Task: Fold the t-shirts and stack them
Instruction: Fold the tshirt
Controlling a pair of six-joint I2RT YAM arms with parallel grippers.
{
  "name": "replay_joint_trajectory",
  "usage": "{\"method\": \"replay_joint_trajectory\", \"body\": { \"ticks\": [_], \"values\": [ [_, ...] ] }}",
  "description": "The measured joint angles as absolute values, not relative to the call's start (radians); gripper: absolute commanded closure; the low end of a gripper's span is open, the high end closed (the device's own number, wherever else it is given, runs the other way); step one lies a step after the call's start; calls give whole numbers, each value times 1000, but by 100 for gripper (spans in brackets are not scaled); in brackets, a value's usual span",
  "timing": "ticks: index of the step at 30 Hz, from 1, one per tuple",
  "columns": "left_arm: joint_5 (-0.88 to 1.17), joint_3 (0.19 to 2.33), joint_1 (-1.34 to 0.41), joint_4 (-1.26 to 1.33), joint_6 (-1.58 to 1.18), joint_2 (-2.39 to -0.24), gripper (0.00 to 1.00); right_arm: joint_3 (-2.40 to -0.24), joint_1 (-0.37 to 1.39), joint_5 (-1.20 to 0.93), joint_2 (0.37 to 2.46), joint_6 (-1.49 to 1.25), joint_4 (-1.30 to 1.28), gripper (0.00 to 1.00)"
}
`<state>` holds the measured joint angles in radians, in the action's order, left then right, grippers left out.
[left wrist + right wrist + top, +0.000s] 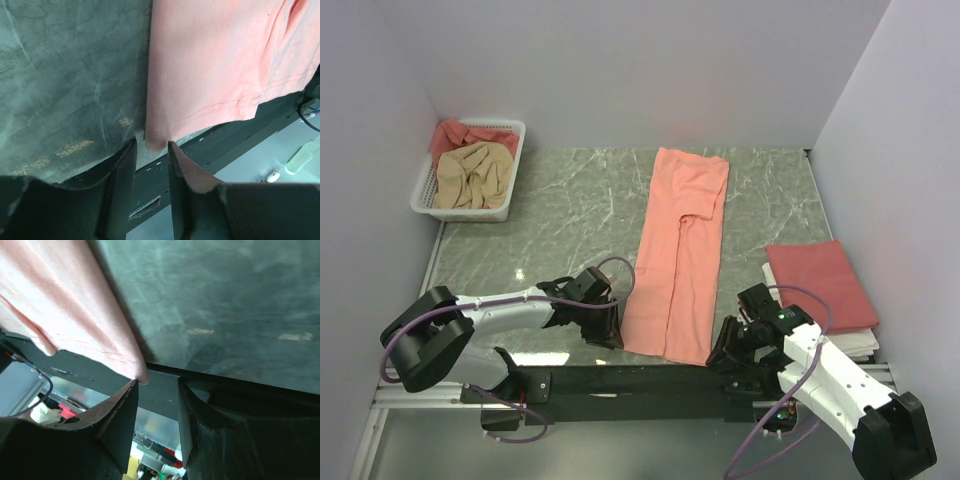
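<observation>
A salmon-pink t-shirt (pixel 680 250) lies folded into a long strip down the middle of the green marble table, its hem at the near edge. My left gripper (pixel 606 326) is open at the hem's left corner. In the left wrist view the shirt (pixel 220 65) has that corner just at the gap of my left gripper (pixel 151 145), ungripped. My right gripper (pixel 725 350) is open at the hem's right corner. In the right wrist view the shirt (pixel 60 305) ends beside the left fingertip of my right gripper (pixel 157 382).
A folded rose-red shirt (pixel 820 283) rests on folded white cloth (pixel 860 343) at the right. A white lattice basket (pixel 512 180) at the back left holds a beige shirt (pixel 470 175) and a rose-red one (pixel 455 133). A black rail (pixel 640 380) runs along the near edge. Walls enclose three sides.
</observation>
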<state>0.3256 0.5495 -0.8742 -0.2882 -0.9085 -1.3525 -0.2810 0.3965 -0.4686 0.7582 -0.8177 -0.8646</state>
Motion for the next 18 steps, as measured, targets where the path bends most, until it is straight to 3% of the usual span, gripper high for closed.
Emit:
{"method": "replay_joint_trajectory", "body": {
  "ticks": [8,12,16,18],
  "values": [
    [334,550,-874,-262,-929,-1370,64,-261,426,-488,759,-897,-764,57],
    [338,550,-876,-246,-937,-1381,70,-225,428,-493,709,-953,-723,59],
    [335,550,-878,-244,-945,-1390,81,-191,429,-505,657,-997,-712,74],
    [332,550,-879,-246,-947,-1390,92,-176,431,-513,645,-1016,-705,82]
  ]
}}
